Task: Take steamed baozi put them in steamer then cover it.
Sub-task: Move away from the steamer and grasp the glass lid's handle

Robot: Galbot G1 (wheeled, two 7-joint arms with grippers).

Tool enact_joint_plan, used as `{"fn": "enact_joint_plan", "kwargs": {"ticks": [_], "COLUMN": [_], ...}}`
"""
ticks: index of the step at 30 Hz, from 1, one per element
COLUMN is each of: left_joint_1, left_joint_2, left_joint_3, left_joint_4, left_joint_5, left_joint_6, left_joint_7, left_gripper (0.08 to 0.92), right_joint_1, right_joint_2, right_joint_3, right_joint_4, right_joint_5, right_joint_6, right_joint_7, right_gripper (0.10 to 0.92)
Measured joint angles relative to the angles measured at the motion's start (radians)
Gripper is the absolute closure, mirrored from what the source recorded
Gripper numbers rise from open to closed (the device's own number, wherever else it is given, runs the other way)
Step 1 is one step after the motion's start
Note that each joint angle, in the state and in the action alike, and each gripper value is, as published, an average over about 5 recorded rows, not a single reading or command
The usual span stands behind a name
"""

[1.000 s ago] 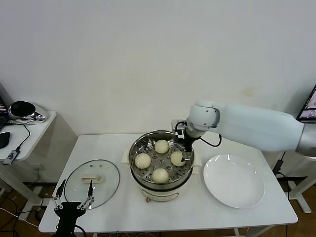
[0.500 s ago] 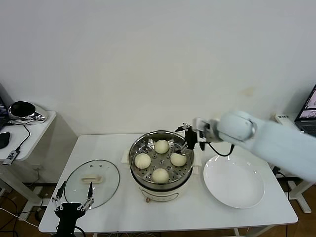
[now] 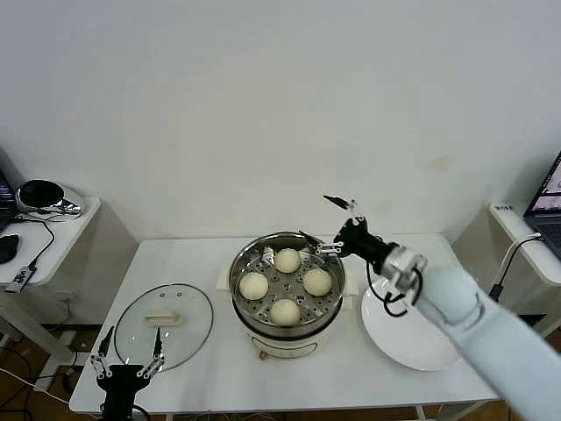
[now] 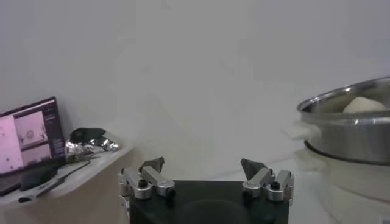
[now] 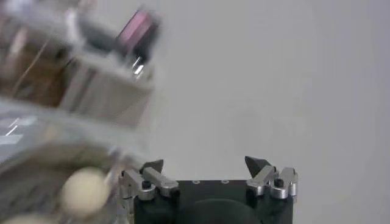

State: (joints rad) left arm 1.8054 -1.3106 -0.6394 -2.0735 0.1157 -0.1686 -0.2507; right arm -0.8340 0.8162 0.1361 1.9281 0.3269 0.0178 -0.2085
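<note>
In the head view, four buns [image 3: 284, 283] are seen resting on the perforated tray of the steamer [image 3: 286, 296], which stands at the middle of the white surface [image 3: 206, 368]. The glass lid [image 3: 163, 324] lies flat on the surface to the steamer's left, handle up, well apart from the pot. The white plate [image 3: 421, 338] on the right carries nothing. The right tool [image 3: 331, 224] is held above the steamer's far right rim with its jaws spread and nothing between them. The left tool [image 3: 128, 367] hovers well above the near edge, just in front of the lid, jaws spread wide and empty.

In the left wrist view, the left tool [image 4: 204, 174] is shown open, with the steamer's steel rim [image 4: 347, 125] and one bun off to the side.

In the right wrist view, the right tool [image 5: 207, 173] is shown open above a blurred bun [image 5: 85, 190].

Loading appears finished, so covering is judged to be the step in hand. The lid's oblong handle should be approached from directly above, gripped across its narrow width, lifted level, and centred over the rim before release, so that the buns are not touched.
</note>
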Motion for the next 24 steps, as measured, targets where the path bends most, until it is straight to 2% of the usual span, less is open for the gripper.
{"fn": "enact_joint_plan", "kwargs": {"ticks": [6, 12, 24], "left_joint_1": [-0.025, -0.027, -0.135], "left_joint_2": [0.021, 0.083, 0.201], "left_joint_3": [-0.044, -0.079, -0.051], "left_joint_4": [0.053, 0.124, 0.323], "left_joint_5": [0.206, 0.483, 0.92], "left_joint_6": [-0.008, -0.01, -0.014], "left_joint_7": [-0.003, 0.024, 0.037], "left_gripper": [0.177, 0.177, 0.177], "right_joint_1": [-0.308, -0.523, -0.689], "right_joint_2": [0.202, 0.356, 0.525], "right_joint_3": [0.309, 0.536, 0.815], "right_joint_4": [0.051, 0.1, 0.133], "right_joint_5": [-0.063, -0.107, -0.116], "right_joint_6": [0.07, 0.089, 0.07], "right_joint_7": [0.017, 0.053, 0.167], "right_gripper": [0.203, 0.203, 0.203]}}
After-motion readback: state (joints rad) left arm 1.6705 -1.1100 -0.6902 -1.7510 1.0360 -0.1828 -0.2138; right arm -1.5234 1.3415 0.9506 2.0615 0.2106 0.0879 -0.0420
